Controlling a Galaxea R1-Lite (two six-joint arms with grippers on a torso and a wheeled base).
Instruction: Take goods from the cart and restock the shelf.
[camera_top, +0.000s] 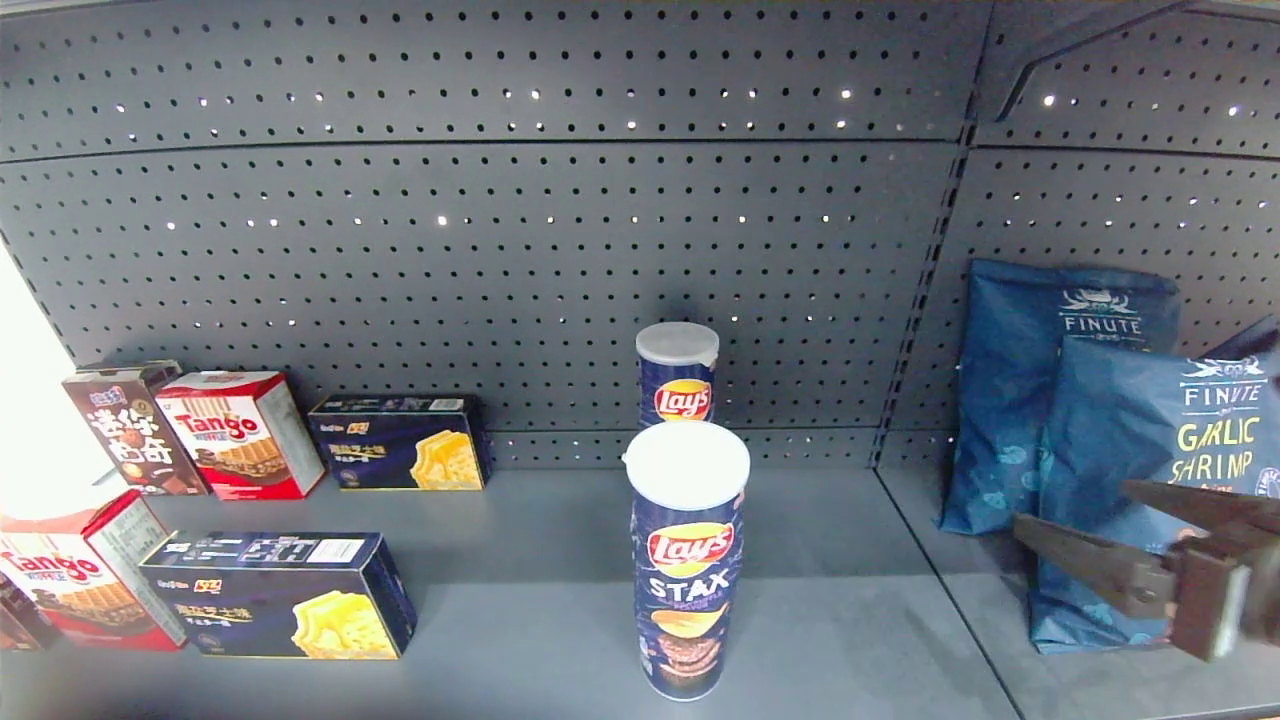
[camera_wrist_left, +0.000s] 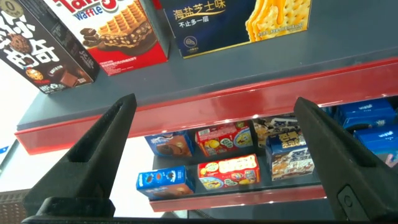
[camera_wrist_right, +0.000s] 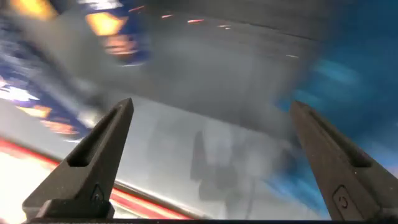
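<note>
- The front chip can (camera_top: 688, 560), a tall cylinder in a glossy navy wrap with a white plastic lid, is standing upright on the matte grey shelf (camera_top: 540, 600), well to the left of the right gripper (camera_top: 1070, 507).
- A second can (camera_top: 677, 375) is standing behind it, by the perforated back panel (camera_top: 450, 250).
- The right gripper's jaws are gaping, empty, before crinkled blue bags (camera_top: 1140, 440).
- The left gripper (camera_wrist_left: 214, 102) is facing the shelf's red edge (camera_wrist_left: 261, 99), jaws spread wide, holding nothing.
</note>
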